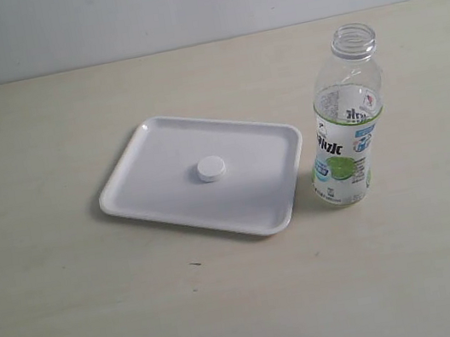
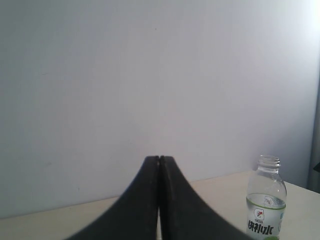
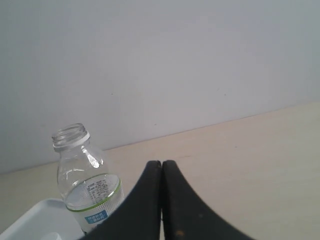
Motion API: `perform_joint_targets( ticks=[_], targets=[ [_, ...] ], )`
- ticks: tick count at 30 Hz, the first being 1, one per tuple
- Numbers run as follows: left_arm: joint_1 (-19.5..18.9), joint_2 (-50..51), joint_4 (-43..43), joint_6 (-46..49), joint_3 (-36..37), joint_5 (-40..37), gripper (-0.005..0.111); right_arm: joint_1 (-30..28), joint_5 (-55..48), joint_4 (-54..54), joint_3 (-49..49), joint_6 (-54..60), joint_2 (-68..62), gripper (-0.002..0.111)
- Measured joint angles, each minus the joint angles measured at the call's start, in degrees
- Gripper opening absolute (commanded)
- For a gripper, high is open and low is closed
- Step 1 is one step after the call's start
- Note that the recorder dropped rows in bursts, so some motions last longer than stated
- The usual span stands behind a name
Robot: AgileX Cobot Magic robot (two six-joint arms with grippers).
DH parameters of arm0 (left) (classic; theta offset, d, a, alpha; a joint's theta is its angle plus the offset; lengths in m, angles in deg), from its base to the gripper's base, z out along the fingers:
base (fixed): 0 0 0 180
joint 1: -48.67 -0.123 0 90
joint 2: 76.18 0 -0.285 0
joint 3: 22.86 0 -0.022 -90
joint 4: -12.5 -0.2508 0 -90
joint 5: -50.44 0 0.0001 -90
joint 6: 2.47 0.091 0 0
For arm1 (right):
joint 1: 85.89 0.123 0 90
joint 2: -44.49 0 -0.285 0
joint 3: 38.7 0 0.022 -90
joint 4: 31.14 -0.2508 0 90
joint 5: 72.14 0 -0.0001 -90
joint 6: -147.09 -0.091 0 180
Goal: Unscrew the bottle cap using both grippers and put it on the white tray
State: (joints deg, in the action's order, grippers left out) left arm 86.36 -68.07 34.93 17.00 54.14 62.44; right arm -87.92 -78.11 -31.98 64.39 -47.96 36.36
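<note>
The small white bottle cap (image 1: 210,169) lies flat near the middle of the white tray (image 1: 154,154). Just right of the tray the clear bottle (image 1: 346,126) stands upright with its neck uncapped. Neither gripper appears in the exterior view. My left gripper (image 2: 159,158) is shut with nothing between its black fingers, and the bottle (image 2: 266,200) stands off to one side of it. The right gripper (image 3: 161,162) is likewise shut and empty, apart from the bottle (image 3: 85,177) and a corner of the tray (image 3: 35,220).
A pale wooden table (image 1: 247,303) carries everything. A plain light wall (image 1: 180,3) runs along its far edge. A small dark speck (image 1: 195,264) marks the tabletop in front of the tray.
</note>
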Motion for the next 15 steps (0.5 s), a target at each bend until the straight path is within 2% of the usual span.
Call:
perform_joint_targets(
  ticks=[15],
  targets=[
    [0.00,0.00,0.00,0.00,0.00,0.00,0.000,0.00,-0.18,-0.31,0.00,-0.02,0.00,0.000]
  ],
)
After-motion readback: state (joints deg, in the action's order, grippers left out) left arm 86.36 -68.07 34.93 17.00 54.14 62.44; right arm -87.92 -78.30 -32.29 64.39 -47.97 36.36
